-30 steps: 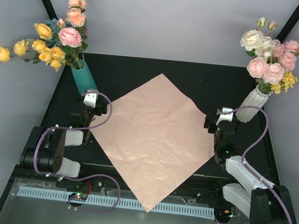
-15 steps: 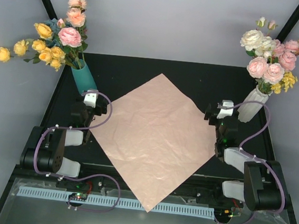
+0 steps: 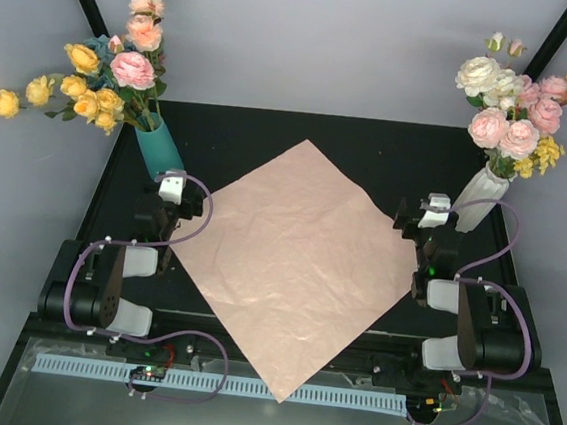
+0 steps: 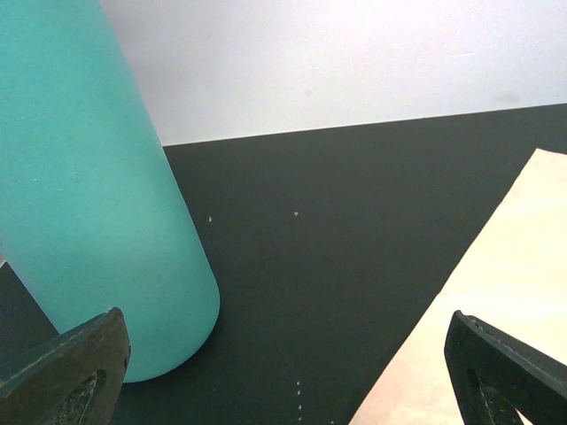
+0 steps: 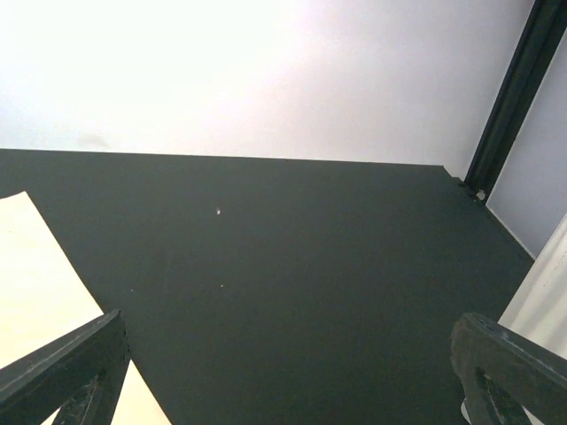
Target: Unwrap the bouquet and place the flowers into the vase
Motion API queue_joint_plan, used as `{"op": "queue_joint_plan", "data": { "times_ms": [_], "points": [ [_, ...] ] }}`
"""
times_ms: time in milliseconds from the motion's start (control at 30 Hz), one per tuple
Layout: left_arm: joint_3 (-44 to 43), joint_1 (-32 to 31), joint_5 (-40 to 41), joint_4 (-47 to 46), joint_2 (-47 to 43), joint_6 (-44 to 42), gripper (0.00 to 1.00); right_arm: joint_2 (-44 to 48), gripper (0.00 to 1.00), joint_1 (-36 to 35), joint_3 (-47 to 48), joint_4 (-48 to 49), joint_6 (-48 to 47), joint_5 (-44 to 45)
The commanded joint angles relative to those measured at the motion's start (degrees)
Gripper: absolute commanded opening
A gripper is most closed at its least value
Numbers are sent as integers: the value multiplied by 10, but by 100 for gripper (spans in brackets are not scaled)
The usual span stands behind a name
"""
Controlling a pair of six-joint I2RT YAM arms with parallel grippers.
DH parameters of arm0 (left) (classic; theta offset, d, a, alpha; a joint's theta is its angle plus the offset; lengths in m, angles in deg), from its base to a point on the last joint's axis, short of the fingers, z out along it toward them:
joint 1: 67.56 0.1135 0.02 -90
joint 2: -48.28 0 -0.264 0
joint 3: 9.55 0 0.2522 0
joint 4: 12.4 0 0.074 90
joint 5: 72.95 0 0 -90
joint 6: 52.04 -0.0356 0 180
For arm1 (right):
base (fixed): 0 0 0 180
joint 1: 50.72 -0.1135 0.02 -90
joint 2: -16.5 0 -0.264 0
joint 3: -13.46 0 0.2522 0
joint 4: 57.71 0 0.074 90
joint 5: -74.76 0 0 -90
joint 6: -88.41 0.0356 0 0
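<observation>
Item one: black surface (image 3: 271, 131), with a crinkled pink paper sheet (image 3: 294, 264) lying flat at its centre.
Item two: yellow, blue and pink artificial flowers (image 3: 106, 70), which I see standing in the smooth teal tapered vase (image 3: 156, 150) at the far left corner.
Item three: left tool (image 4: 283, 372), released, just beside that vase.
Item four: right tool (image 5: 283, 372), released, near the white ribbed vase (image 3: 481, 196).

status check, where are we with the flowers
Left gripper open, empty. Right gripper open, empty. Flowers in teal vase, paper spread flat. Nothing in the way.
</observation>
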State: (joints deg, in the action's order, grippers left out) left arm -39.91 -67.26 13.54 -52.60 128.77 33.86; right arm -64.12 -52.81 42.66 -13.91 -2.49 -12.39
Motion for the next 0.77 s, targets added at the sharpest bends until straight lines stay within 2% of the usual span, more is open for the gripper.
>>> {"op": "queue_joint_plan", "data": {
  "times_ms": [0,733],
  "points": [
    [-6,-1,-12,-16,-5,-5,99,6,100,6,10,-2,8,12],
    [-6,-1,-12,-17,-5,-5,99,5,100,18,14,-5,14,-10]
  ]
}}
